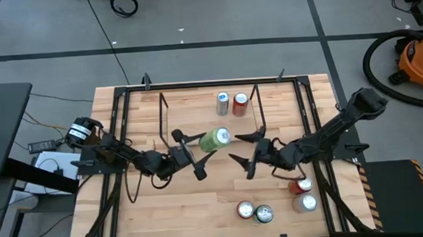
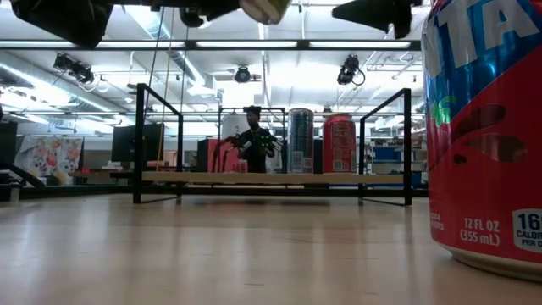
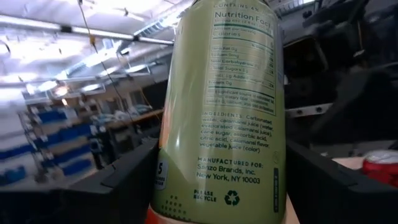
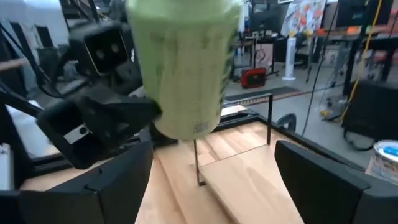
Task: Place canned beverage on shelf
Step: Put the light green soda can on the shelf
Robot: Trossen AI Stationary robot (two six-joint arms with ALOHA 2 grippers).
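Above mid-table, left claw (image 1: pixel 196 153) grips green can (image 1: pixel 215 138); right claw (image 1: pixel 244 154) open alongside

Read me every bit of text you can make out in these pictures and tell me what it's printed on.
green can: "Nutrition Facts", "INGREDIENTS", "MANUFACTURED FOR: Sanzo Brands, Inc. New York, NY 10003", "PLEASE RECYCLE"
near red can: "12 FL OZ (355 mL)", "CALORIES", large letters "TA"
cans on the shelf: too small to read

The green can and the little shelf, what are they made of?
The green can looks like thin metal with a smooth printed coat: it has small label text and a soft sheen. The shelf seems to be thin black metal rods, matte, with a pale wood deck showing light grain. Neither is certain from looks alone.
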